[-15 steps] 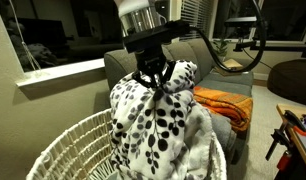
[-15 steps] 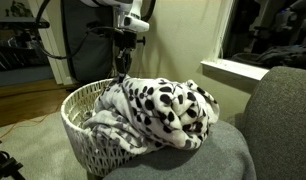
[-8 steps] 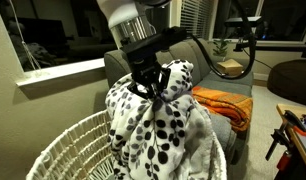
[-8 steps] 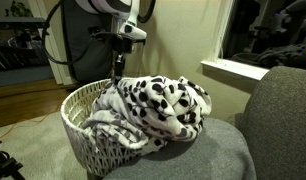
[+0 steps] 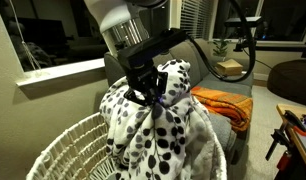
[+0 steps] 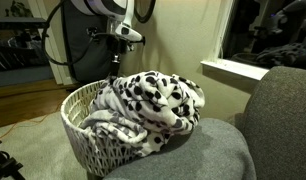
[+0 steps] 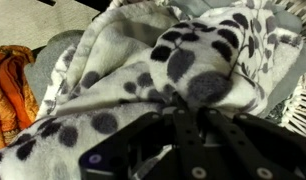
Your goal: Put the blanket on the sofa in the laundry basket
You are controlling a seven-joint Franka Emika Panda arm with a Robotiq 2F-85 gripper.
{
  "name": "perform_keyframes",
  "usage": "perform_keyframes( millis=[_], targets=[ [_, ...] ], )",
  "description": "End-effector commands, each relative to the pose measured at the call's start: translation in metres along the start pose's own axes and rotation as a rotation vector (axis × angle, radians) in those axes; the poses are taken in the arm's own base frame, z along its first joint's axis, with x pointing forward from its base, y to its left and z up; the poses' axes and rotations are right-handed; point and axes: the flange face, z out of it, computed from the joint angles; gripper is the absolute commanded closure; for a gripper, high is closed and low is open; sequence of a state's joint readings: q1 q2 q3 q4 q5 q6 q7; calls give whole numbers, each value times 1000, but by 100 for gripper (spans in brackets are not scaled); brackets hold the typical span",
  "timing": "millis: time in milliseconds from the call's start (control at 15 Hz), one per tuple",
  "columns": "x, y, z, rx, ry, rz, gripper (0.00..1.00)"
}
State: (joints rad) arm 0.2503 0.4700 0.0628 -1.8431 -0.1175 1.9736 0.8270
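While the arm is brought down from the top of both exterior views, its last links are held at a slight tilt, so that the black two-fingered gripper point(image 5: 149, 92) is pointed downward above the large round laundry basket of white woven cord point(image 5: 55, 150). The fingers point(image 5: 139, 84) are pressed together on a gathered fold of the large soft white fleece blanket with black leaf-like spots point(image 5: 161, 135), and the cloth is drawn up into a peak at the pinch. From that peak the blanket is seen hanging in loose folds toward the basket's mouth.

In an exterior view the gripper point(image 6: 114, 76) is shown nearly upright over the far side of the laundry basket point(image 6: 77, 118). Its fingertips are hidden there by the blanket point(image 6: 158, 100). The blanket is heaped partly inside the basket and partly over the thick braided rim, where it is laid against the rounded seat of the grey fabric-upholstered sofa point(image 6: 218, 150).

In the wrist view the gripper point(image 7: 185, 118) is blurred at the lower edge, with the spotted blanket point(image 7: 133, 70) bunched directly against it. An orange knitted throw point(image 5: 225, 104) is left lying on the sofa point(image 5: 241, 88) seat, just beside the blanket.
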Motion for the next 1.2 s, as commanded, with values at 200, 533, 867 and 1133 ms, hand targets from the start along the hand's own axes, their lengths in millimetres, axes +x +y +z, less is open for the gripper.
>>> perform_keyframes(
  millis=[200, 533, 867, 1133],
  targets=[
    [-34, -18, -15, -25, -29, -162, 97],
    [-52, -30, -15, -36, -53, -312, 97],
    [-58, -36, -13, -46, -70, -450, 97],
    [-60, -39, -12, -59, -76, -510, 97]
  ],
)
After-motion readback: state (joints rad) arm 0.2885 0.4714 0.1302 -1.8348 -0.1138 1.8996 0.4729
